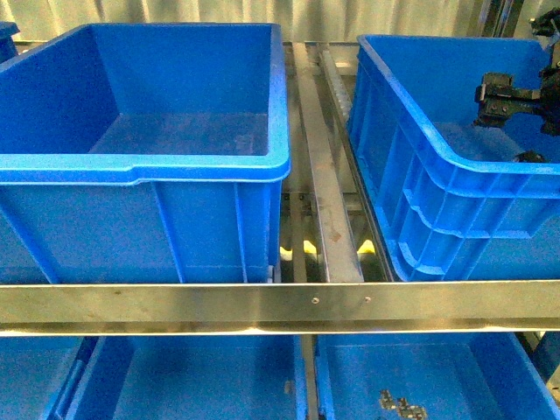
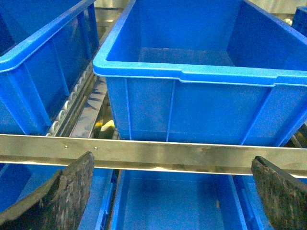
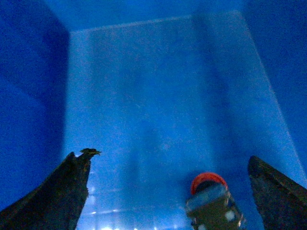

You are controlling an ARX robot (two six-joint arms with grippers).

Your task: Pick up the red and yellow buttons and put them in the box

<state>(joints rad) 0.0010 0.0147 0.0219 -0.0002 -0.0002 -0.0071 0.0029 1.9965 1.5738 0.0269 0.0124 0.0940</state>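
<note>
The red button [image 3: 208,183] has a round red cap on a dark body. It lies on the floor of a blue bin [image 3: 144,96], between the open fingers of my right gripper [image 3: 170,191] and nearer one finger [image 3: 276,191]. Nothing touches it. In the front view my right gripper [image 1: 507,98] is down inside the right upper bin [image 1: 411,149]. My left gripper [image 2: 172,191] is open and empty, in front of a metal rail [image 2: 153,153] and facing the empty left upper bin [image 2: 192,76]. The yellow button is out of view.
The empty left bin [image 1: 140,166] and the right bin stand on a roller shelf with a metal track [image 1: 319,175] between them. A steel bar [image 1: 280,304] crosses the front. Lower bins sit below; one holds small dark parts [image 1: 398,404].
</note>
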